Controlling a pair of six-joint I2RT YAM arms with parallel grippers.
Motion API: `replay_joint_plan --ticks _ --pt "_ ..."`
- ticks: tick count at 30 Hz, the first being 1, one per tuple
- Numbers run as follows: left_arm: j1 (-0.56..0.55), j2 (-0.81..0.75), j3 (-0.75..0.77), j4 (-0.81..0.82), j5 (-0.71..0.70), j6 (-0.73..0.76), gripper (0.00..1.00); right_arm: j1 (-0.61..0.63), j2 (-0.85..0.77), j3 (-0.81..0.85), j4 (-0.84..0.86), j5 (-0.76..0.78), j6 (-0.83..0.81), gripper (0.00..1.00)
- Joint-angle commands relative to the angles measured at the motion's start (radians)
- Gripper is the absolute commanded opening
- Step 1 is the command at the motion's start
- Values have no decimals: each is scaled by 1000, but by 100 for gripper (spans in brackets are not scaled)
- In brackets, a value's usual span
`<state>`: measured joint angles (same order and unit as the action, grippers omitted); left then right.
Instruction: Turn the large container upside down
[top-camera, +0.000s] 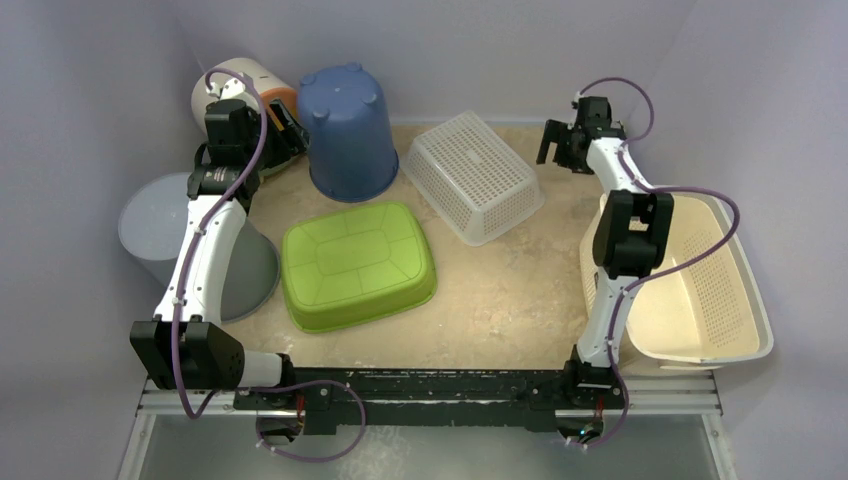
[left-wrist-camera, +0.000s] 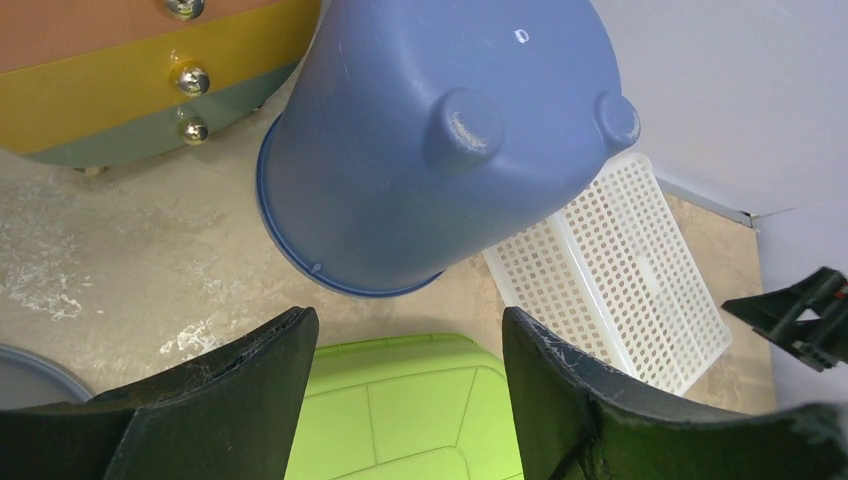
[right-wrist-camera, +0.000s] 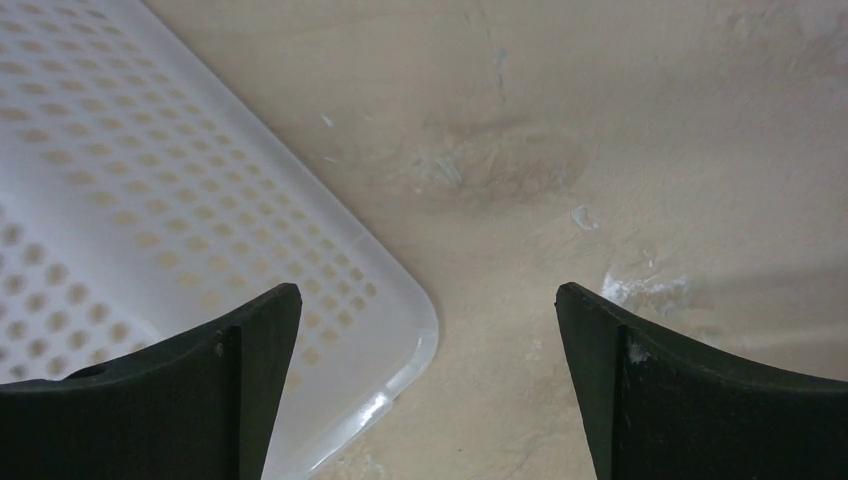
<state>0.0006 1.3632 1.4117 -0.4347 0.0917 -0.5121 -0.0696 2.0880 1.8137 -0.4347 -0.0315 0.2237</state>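
Observation:
Several containers stand on the beige table. A large cream perforated basket (top-camera: 700, 290) sits open side up at the right, behind my right arm. A blue bucket (top-camera: 348, 135) (left-wrist-camera: 430, 140), a green tub (top-camera: 358, 262) (left-wrist-camera: 400, 400) and a white perforated basket (top-camera: 472, 175) (right-wrist-camera: 150, 200) all rest bottom up. My left gripper (top-camera: 290, 130) (left-wrist-camera: 405, 325) is open and empty, raised at the back left beside the blue bucket. My right gripper (top-camera: 553, 140) (right-wrist-camera: 428, 295) is open and empty, above the bare table by the white basket's far right corner.
A grey bin (top-camera: 165, 230) stands at the left by my left arm. A white drum with orange and yellow bands (top-camera: 245, 85) (left-wrist-camera: 130, 70) is in the back left corner. Walls close in the table on three sides.

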Motion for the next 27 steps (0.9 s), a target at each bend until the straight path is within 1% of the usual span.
replay_joint_plan --ticks 1,5,8,15,19,25,27 --pt "9 -4 23 36 5 3 68 11 8 58 -2 54 -34 100" --pt "9 -9 20 24 0 7 68 34 26 27 0 59 -53 100" --pt "9 -14 19 18 -9 13 68 74 16 -14 2 58 -66 100" --pt "10 -14 26 16 -12 14 68 248 -26 -100 -12 21 -71 100" --pt "9 -18 26 15 -12 15 68 316 -46 -145 -5 -19 -50 100" --pt "10 -20 21 20 -9 14 67 370 -29 -123 4 -67 -54 100" --pt "10 -19 21 22 -11 14 67 381 -23 -94 -21 -35 -55 100"
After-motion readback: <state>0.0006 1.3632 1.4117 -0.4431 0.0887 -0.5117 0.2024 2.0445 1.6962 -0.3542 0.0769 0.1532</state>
